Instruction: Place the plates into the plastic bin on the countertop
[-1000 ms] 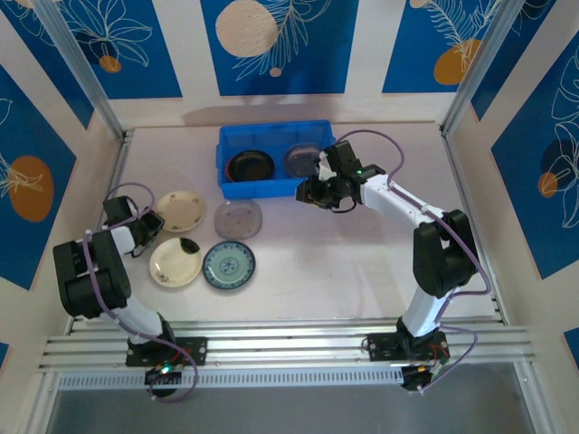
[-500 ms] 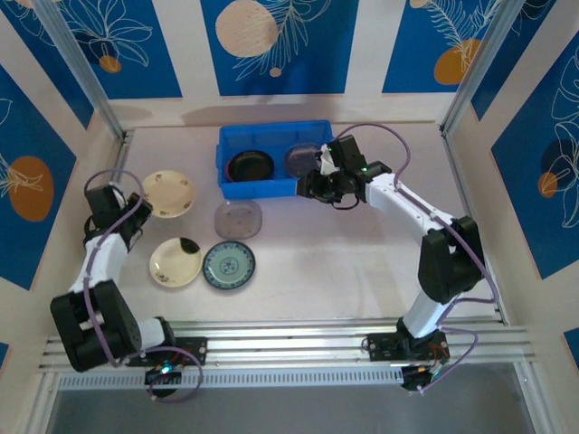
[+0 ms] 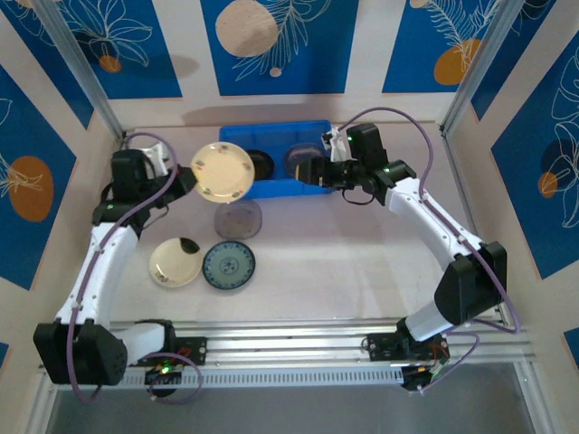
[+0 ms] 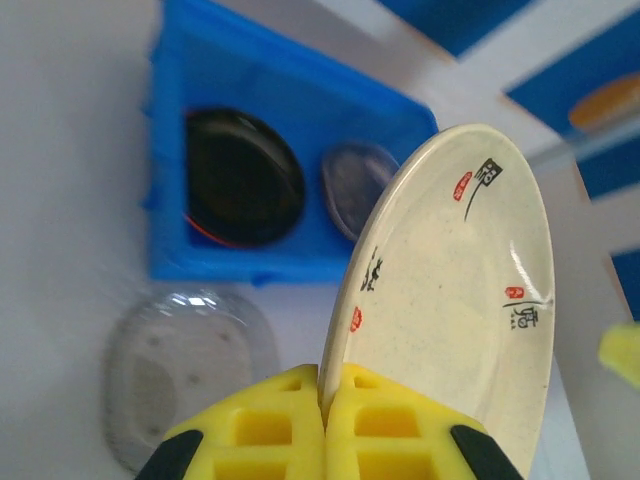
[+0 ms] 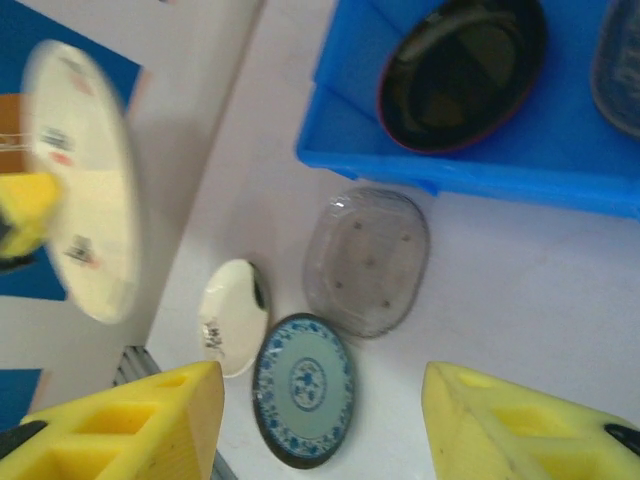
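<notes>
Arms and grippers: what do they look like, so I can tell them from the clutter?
The left arm and right arm have white links, black joints and looping purple cables. A green light glows at the left base. The left gripper and right gripper carry blocky yellow fingers with square recesses.

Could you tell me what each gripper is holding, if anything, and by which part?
The left gripper pinches the cream plate by its rim; the right gripper is open, holding nothing.
</notes>
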Robot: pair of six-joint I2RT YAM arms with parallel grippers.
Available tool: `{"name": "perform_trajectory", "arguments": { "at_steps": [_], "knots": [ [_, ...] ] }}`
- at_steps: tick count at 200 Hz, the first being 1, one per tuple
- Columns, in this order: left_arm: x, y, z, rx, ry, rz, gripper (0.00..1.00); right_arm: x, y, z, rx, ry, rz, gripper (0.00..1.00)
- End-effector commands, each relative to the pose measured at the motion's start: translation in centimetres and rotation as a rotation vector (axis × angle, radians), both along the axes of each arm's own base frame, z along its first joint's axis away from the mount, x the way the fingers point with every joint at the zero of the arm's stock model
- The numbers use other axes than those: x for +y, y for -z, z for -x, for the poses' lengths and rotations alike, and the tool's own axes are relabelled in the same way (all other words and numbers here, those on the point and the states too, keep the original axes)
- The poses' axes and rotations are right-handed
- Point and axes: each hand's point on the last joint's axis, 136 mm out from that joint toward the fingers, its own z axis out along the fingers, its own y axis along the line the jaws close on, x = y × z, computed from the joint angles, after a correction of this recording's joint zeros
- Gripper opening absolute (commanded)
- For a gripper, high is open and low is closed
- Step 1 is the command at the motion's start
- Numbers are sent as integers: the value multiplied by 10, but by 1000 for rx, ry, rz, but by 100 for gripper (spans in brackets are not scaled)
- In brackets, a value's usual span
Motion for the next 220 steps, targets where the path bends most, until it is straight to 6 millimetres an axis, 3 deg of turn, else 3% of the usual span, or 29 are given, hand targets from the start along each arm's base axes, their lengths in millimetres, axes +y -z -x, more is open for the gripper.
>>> {"name": "perform_trajectory", "arguments": {
  "at_steps": [1,35,72,121,191,220],
  "knots": [
    [-43,2,6,21,139,55,0,9,-21,17,-44,-94,-61,57],
    [-82,16,5,44,220,116,0,11,-15,21,-23,-92,-38,53],
    [-101,18,5,44,266,135,0,11,-6,22,2,-84,-20,49],
    [-105,17,4,39,277,133,0,11,7,17,34,-64,5,39],
    [-107,11,4,23,288,144,0,21,20,11,63,-72,50,37],
    [-108,15,3,32,292,140,0,24,22,8,73,-68,54,21]
  ]
}}
